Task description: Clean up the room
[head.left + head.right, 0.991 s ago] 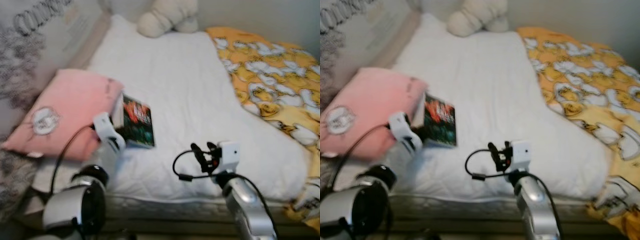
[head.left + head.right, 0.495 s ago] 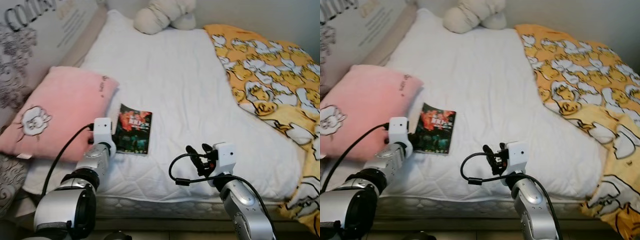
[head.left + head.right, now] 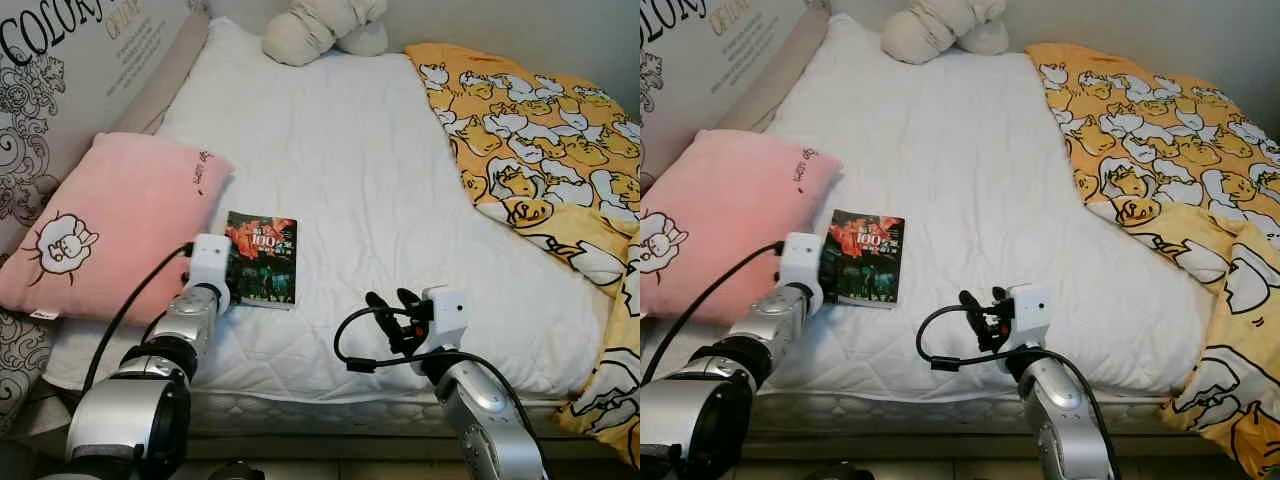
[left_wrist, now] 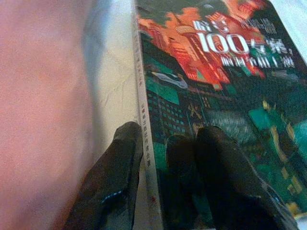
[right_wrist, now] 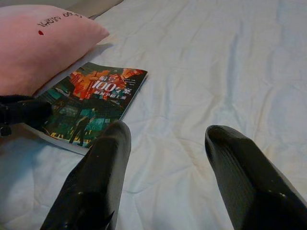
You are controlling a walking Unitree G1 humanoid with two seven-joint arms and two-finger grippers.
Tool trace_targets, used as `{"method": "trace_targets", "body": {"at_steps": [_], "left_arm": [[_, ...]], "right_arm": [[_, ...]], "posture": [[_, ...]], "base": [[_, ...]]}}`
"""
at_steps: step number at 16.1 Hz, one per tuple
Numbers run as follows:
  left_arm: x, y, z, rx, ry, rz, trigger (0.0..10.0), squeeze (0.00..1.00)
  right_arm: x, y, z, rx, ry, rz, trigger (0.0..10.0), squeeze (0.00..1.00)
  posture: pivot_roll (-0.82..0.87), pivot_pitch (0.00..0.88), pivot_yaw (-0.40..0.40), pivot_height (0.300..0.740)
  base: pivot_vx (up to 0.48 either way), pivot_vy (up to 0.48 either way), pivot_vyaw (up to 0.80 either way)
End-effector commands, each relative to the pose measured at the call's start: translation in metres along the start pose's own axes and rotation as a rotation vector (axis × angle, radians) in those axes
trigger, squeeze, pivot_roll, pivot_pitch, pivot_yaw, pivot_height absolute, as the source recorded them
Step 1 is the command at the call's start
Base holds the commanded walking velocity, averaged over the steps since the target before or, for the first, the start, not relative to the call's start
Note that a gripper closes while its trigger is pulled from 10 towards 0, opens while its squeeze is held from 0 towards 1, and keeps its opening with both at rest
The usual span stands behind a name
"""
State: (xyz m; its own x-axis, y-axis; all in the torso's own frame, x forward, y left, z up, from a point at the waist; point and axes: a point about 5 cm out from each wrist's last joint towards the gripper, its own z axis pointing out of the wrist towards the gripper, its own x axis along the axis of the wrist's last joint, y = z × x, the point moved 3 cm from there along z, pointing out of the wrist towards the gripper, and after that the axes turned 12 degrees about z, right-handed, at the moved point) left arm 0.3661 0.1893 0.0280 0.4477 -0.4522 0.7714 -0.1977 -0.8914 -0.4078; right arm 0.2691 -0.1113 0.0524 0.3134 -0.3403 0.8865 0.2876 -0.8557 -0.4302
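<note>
Step in hand, as judged: securing the book (image 3: 262, 258), which lies flat on the white bed (image 3: 340, 150), left of centre in the head view, just beside the pink pillow (image 3: 110, 235). The left pincer (image 4: 165, 158) is at the book's near corner by the spine, one finger on the cover and one outside the spine edge; whether it grips firmly cannot be told. The right pincer (image 5: 165, 177) hovers wide open over bare sheet, lower centre, holding nothing. Next move likely calls for a firm pinch, then a level lift.
</note>
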Motion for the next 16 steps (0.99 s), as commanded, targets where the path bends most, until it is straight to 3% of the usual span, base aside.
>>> {"method": "trace_targets", "body": {"at_steps": [1,2,4,6,8,9,11,12,16], "left_arm": [[0.008,0.0,0.0,0.011,0.048,0.118,10.0,1.0],[0.017,-0.006,0.0,0.045,0.089,0.234,10.0,1.0],[0.036,-0.011,-0.001,0.046,0.177,0.312,10.0,1.0],[0.033,0.005,-0.006,-0.062,0.252,0.236,10.0,1.0],[0.034,0.026,-0.018,-0.142,0.352,0.097,10.0,1.0],[0.047,0.037,-0.03,-0.166,0.452,0.028,10.0,0.0],[0.07,0.047,-0.058,-0.186,0.64,-0.077,10.0,0.0],[0.07,0.047,-0.06,-0.135,0.667,-0.099,10.0,0.0],[0.063,0.039,-0.049,-0.081,0.602,-0.15,10.0,0.0]], "right_arm": [[-0.002,0.006,-0.002,-0.014,-0.015,0.005,10.0,0.0],[-0.004,0.007,-0.001,-0.014,-0.022,0.004,10.0,0.0],[-0.007,0.006,-0.002,-0.006,-0.032,-0.003,10.0,0.0],[-0.002,0.009,-0.009,-0.014,-0.015,-0.015,10.0,0.0],[0.002,0.017,-0.011,-0.046,0.01,-0.017,10.0,0.0],[0.005,0.02,-0.009,-0.066,0.035,-0.01,10.0,0.0],[0.016,0.024,-0.003,-0.128,0.106,-0.005,10.0,0.0],[0.022,0.036,0.0,-0.214,0.138,-0.046,10.0,0.0],[0.028,0.051,0.013,-0.327,0.146,-0.029,10.0,0.0]], "posture": [[0.01,0.0,-0.102,0.74],[0.02,0.0,-0.101,0.74],[0.02,0.0,-0.094,0.74],[0.03,0.0,-0.073,0.74],[0.04,0.0,-0.057,0.74],[0.06,0.0,-0.045,0.74],[0.07,0.0,-0.029,0.74],[0.07,0.0,-0.023,0.74],[0.07,0.0,-0.041,0.74]], "base": [[0.0,0.0,0.0],[0.0,0.0,0.0],[0.0,0.0,0.0],[0.0,0.0,0.0],[0.0,0.0,0.0],[0.0,0.0,0.0],[0.0,-0.24,0.0],[0.0,-0.454,0.0],[0.0,-0.455,0.0]]}}
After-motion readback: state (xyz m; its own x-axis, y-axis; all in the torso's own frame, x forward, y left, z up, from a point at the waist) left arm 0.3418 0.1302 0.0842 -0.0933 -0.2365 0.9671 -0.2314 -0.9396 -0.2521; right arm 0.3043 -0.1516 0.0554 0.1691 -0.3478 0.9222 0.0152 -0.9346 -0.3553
